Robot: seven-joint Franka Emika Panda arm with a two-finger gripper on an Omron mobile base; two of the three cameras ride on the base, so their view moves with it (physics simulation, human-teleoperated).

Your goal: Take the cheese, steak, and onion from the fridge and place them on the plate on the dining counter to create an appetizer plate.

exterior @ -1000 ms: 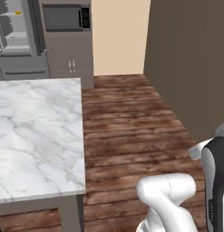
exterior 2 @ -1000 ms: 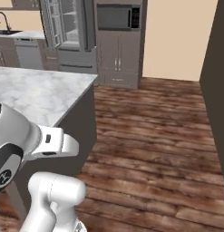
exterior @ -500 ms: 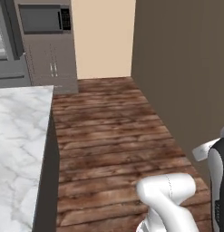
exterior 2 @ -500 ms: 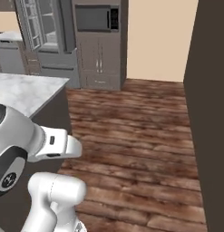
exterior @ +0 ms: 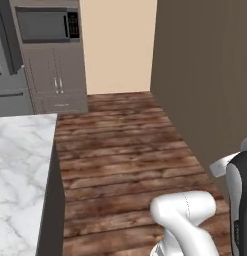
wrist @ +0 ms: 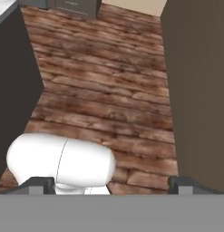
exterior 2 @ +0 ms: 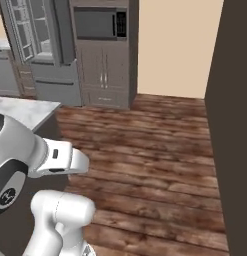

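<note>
In the hand view the fingers (wrist: 111, 183) stand wide apart with nothing between them, one dark tip (wrist: 38, 185) at the lower left and the other at the lower right, pointing down toward the brown plank floor (wrist: 99, 86).

Left of the fingers in that view rises a dark panel, the side of the island, with a sliver of pale top at the upper corner. In the left base view this is the marble worktop (exterior: 17, 170), white with grey veins, the dining counter, lying to the left of the arm (exterior: 187, 220); the part in view is bare.

Ahead of the fingers and to the left stands the grey steel fridge (exterior 2: 42, 50), its door open on pale shelves; whatever sits on them is too small to tell. Just right of it is a dark built-in microwave (exterior 2: 100, 22) over grey cupboard doors (exterior 2: 104, 75). No writing can be read on either appliance.

Further right comes a beige wall (exterior: 117, 45), then a dark brown wall (wrist: 197, 90) close at the right of the fingers.
</note>
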